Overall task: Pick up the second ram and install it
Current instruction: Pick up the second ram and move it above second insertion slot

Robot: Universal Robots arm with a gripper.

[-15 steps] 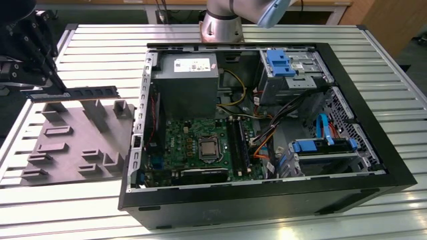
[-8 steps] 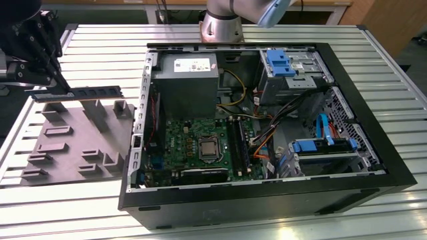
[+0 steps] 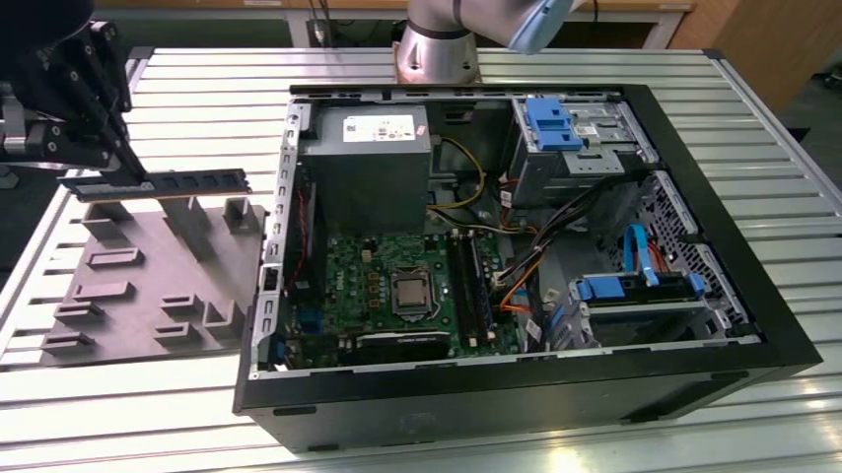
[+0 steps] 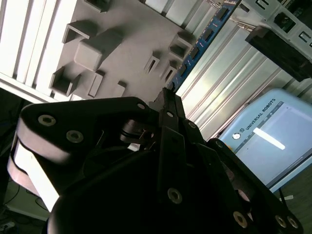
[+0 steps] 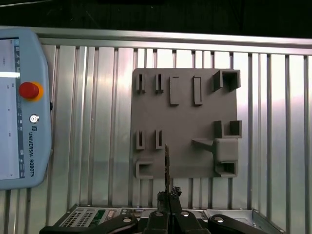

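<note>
At the exterior view's left, the hand is clamped near the middle of the second ram. The ram hangs level and on edge above the grey holder block on the bench. At the exterior view's right lies the open computer case, its green board well apart from the ram.

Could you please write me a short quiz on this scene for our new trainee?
1. True or false: the second ram is already seated in the motherboard.
2. The gripper is: A open; B shut on the second ram; C shut on a cable.
3. Fill in: the second ram is over the grey ____, outside the computer case.
Key: 1 false; 2 B; 3 fixture plate.
</note>
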